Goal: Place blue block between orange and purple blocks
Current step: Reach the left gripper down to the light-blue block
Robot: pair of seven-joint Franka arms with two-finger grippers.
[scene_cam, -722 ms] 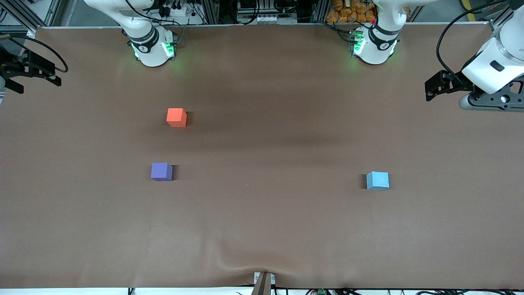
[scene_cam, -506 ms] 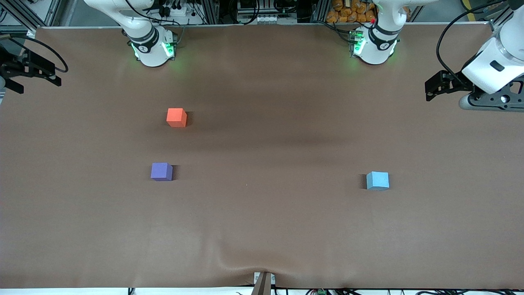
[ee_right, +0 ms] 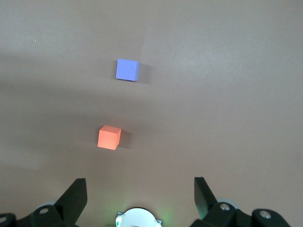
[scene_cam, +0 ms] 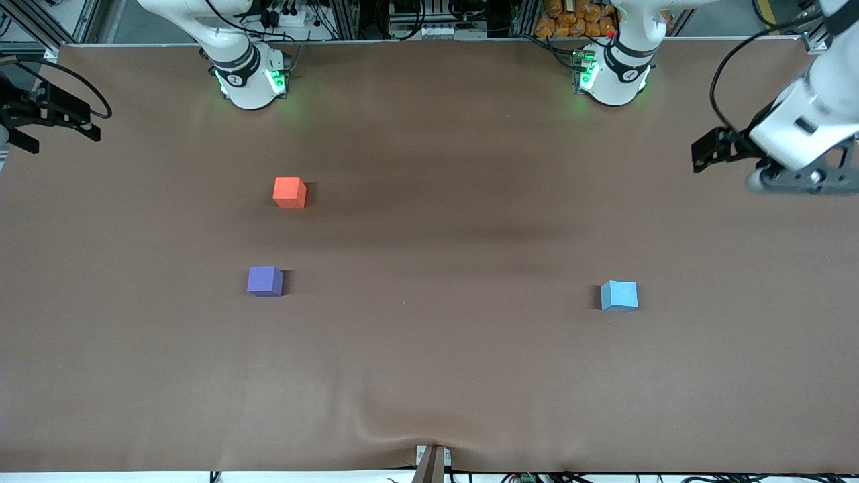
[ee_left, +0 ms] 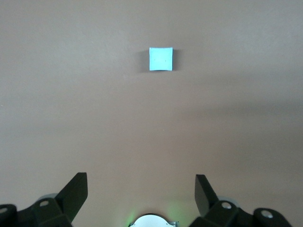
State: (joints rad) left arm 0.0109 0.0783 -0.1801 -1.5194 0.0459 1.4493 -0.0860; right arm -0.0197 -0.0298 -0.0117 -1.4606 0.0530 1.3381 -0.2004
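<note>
The blue block [scene_cam: 619, 296] sits alone on the brown table toward the left arm's end; it also shows in the left wrist view [ee_left: 161, 59]. The orange block [scene_cam: 290, 192] and the purple block [scene_cam: 264, 281] sit toward the right arm's end with a gap between them, the purple one nearer the front camera. Both show in the right wrist view, orange [ee_right: 109, 137] and purple [ee_right: 127, 70]. My left gripper [scene_cam: 798, 180] [ee_left: 140, 189] is open and empty, high over the table's edge. My right gripper [scene_cam: 17, 127] [ee_right: 140, 189] is open and empty, high at the other edge.
The brown table cover [scene_cam: 429, 349] has a wrinkle at its near edge [scene_cam: 429, 439]. The two arm bases [scene_cam: 251, 77] [scene_cam: 611, 74] stand along the edge farthest from the front camera. Cables and racks lie off the table by the bases.
The left arm's hand has shifted and tilted a little, still high over the table's edge. The right arm and all three blocks have not moved.
</note>
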